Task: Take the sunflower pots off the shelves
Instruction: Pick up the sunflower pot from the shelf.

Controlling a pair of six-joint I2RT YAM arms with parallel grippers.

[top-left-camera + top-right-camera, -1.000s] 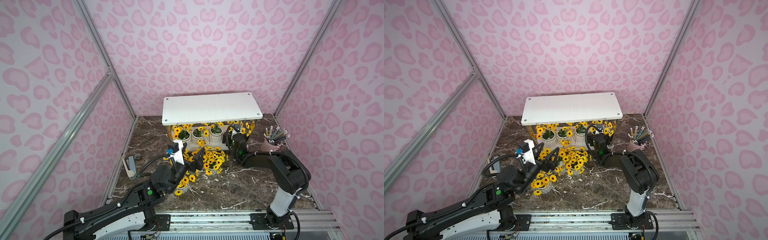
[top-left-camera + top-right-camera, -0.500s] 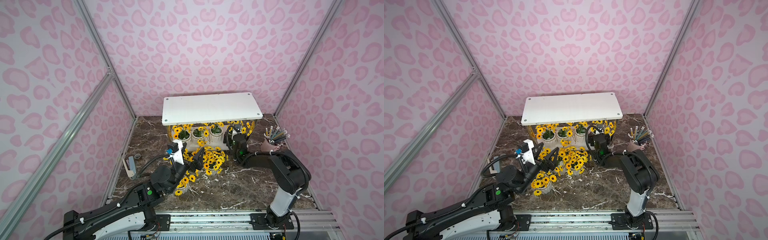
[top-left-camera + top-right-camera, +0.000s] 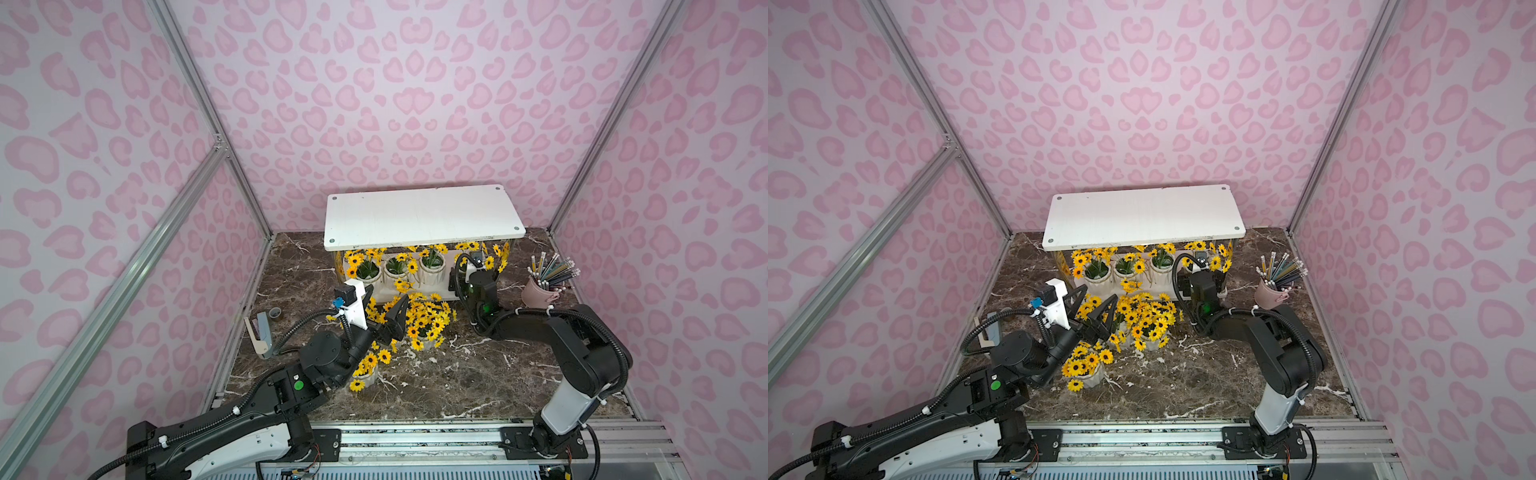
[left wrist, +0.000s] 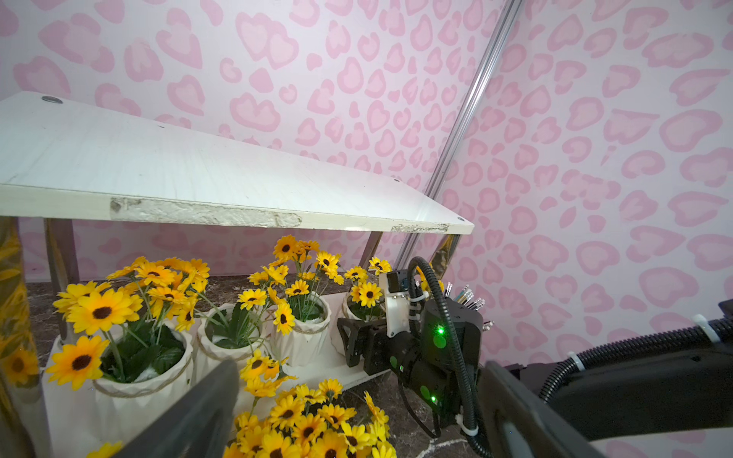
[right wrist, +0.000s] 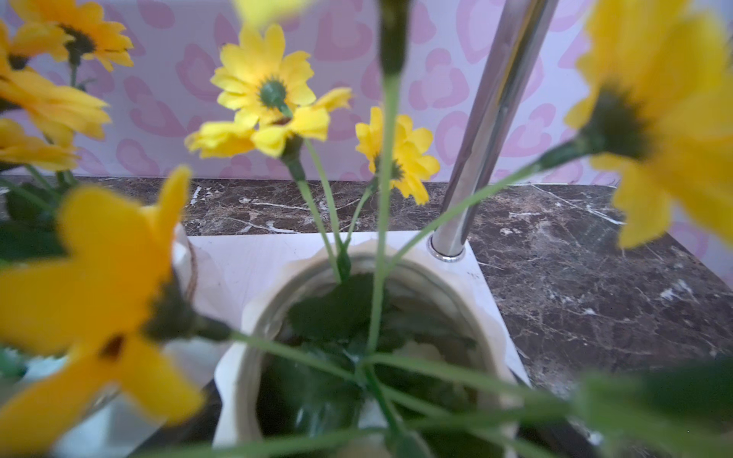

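Note:
The white shelves (image 3: pixel 419 216) (image 3: pixel 1142 216) have a bare top board. The lower tier (image 5: pixel 246 253) carries several sunflower pots; three (image 3: pixel 397 272) stand in a row at its left. My right gripper (image 3: pixel 468 268) (image 3: pixel 1200 270) (image 5: pixel 369 416) reaches under the top board to the rightmost pot (image 5: pixel 234 380) (image 4: pixel 359 313). Its jaws lie against both sides of that pot, which stands on the tier. More sunflower pots (image 3: pixel 424 322) cluster on the floor in front. My left gripper (image 3: pixel 382 309) (image 3: pixel 1092 309) (image 4: pixel 357 428) hangs open above them, holding nothing. One pot (image 3: pixel 368 372) stands beside the left arm.
A pink bucket of pencils (image 3: pixel 540 291) (image 3: pixel 1273 293) stands right of the shelves, close to the right arm. A chrome leg (image 5: pixel 488 119) rises just behind the gripped pot. A beige and grey tool (image 3: pixel 259 332) and a small grey cup (image 3: pixel 274 312) lie by the left wall.

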